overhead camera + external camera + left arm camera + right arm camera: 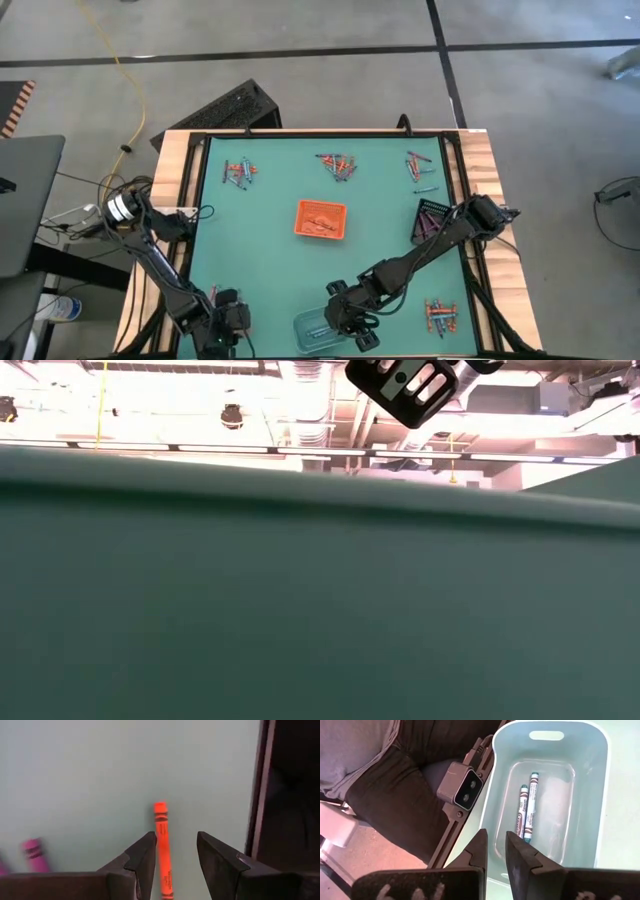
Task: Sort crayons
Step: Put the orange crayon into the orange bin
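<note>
Left gripper (172,862) sits low at the near left corner of the table (260,230). Its jaws stand partly open and straddle an orange crayon (162,850) lying flat on the green mat; the crayon runs lengthwise through the gap, closer to one finger (142,862), with its tip past the fingertips. Contact between the fingers and the crayon cannot be confirmed. A magenta crayon (34,854) lies on the mat off to one side, apart from the jaws.

Right gripper (495,851) hangs over the near rim of the clear tray (600,780) at the near table edge. Its jaws are nearly closed, a narrow gap remains, and nothing shows between them. Both fingers are dark, wedge-shaped and matte.

Clear tray: translucent plastic, rounded corners, slot handle in the end wall. It holds two blue-grey crayons (527,812) lying side by side, paper-wrapped, touching or nearly so.

Orange tray (321,220): rectangular, at the table centre, with orange sticks inside. Black tray (432,220): at the right side, beside the right arm, holding purple sticks.

Loose crayon piles lie at the far left (240,172), far centre (338,165), far right (420,168) and near right (440,318) of the mat, in mixed colours
</note>
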Controlling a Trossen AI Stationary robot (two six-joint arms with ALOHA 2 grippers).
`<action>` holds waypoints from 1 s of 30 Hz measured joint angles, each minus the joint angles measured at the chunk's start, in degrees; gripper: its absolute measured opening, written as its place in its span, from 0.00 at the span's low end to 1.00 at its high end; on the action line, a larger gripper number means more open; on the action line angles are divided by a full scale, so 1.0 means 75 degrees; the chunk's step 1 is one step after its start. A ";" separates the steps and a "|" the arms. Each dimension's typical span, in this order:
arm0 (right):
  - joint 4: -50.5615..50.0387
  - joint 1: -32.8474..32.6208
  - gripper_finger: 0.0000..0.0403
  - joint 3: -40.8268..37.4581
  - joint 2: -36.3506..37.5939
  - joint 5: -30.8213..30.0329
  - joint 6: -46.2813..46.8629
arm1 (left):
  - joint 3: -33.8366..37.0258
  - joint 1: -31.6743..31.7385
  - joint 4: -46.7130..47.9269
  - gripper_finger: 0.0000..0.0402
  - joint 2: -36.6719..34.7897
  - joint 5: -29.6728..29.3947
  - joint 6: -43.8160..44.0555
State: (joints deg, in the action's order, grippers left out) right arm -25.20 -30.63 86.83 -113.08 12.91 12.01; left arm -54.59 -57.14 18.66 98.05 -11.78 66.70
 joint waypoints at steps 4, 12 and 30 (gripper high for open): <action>-0.0025 0.0000 0.15 -0.0001 0.0000 0.0003 0.0003 | -0.0086 -0.0055 0.0053 0.33 0.0528 0.0322 0.0076; -0.0008 0.0000 0.15 -0.0001 -0.0003 0.0014 0.0017 | -0.0875 -0.0113 0.1392 0.30 0.1010 -0.0009 -0.0278; -0.0182 -0.0012 0.15 -0.0001 -0.0006 0.0074 0.0012 | -0.0920 -0.0039 0.1264 0.01 0.0974 -0.0284 -0.1667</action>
State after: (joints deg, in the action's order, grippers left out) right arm -26.56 -30.72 86.83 -113.12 13.46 12.10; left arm -61.49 -57.44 28.14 105.36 -13.91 54.19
